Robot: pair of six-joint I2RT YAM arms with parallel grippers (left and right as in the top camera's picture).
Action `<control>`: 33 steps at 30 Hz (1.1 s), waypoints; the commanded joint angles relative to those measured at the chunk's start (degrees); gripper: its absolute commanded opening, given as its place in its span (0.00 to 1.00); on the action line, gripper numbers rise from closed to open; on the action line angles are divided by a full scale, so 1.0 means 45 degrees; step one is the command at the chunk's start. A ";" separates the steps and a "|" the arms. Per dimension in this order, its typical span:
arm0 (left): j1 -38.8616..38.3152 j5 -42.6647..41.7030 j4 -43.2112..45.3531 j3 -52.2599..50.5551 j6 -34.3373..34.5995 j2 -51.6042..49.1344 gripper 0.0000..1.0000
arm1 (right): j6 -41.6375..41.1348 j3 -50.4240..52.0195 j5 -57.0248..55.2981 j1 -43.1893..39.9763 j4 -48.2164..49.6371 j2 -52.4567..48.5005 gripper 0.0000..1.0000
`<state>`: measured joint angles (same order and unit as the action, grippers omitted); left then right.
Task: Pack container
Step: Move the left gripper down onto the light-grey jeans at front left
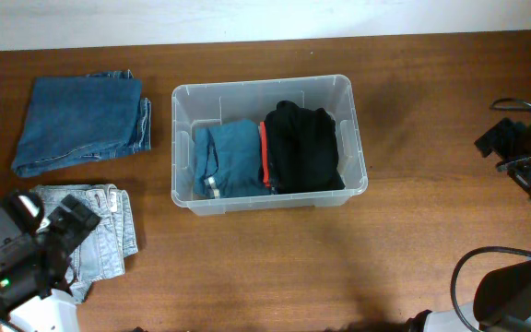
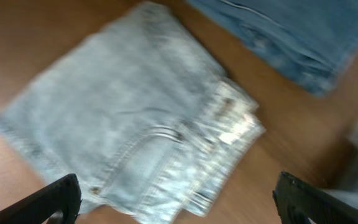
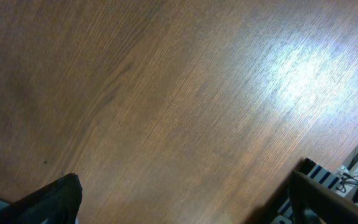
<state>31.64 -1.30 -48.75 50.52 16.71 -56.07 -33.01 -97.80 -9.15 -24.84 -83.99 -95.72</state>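
Left gripper (image 2: 179,205) spread wide just above the pale folded jeans (image 2: 135,124): soft, floppy, likely light, so pinch the stacked waistband edge. Container (image 1: 184,101) sits ahead to its right. Right gripper (image 3: 185,199) spread, empty.

left gripper (image 2: 178,198) spread wide, right gripper (image 3: 186,190) likewise

no legible text anywhere, only a blurred, unreadable waistband label (image 2: 236,126) on the light jeans (image 2: 120,121)

Table (image 1: 413,231): brown wood, as I see it.
Container (image 1: 247,85): sits on it.
Dark jeans (image 1: 76,124): folded, well left of the container.
Pale jeans (image 1: 109,226): folded, off the container's near-left corner.
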 commanded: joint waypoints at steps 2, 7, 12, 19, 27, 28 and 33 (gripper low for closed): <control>0.0704 0.1593 -0.0010 0.0024 0.0238 -0.0646 0.99 | -0.0112 0.0034 -0.0068 -0.0068 0.0000 0.0165 0.99; 0.0772 0.1579 0.0656 -0.0170 0.0238 -0.2312 0.99 | -0.0112 0.0034 -0.0068 -0.0068 0.0000 0.0165 0.99; 0.0758 0.1326 0.0942 -0.0170 0.0238 -0.3798 0.99 | -0.0112 0.0034 -0.0068 -0.0068 0.0000 0.0165 0.99; 0.0758 0.0903 0.1875 -0.0170 0.0233 -0.5644 0.99 | -0.0112 0.0034 -0.0068 -0.0068 0.0000 0.0165 0.99; 0.0758 0.0860 0.2040 -0.0170 0.0223 -0.7830 0.99 | -0.0112 0.0034 -0.0068 -0.0068 0.0000 0.0165 0.99; 0.0758 0.0860 0.2079 -0.0170 0.0219 -0.8004 1.00 | -0.0112 0.0034 -0.0068 -0.0068 0.0000 0.0165 0.98; 0.0724 0.0495 0.2171 -0.0170 0.0039 -0.8466 0.99 | -0.0112 0.0034 -0.0068 -0.0068 0.0000 0.0165 0.98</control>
<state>34.85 2.81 -39.13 50.24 17.17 -91.85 -32.99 -97.80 -9.13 -24.84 -83.99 -95.72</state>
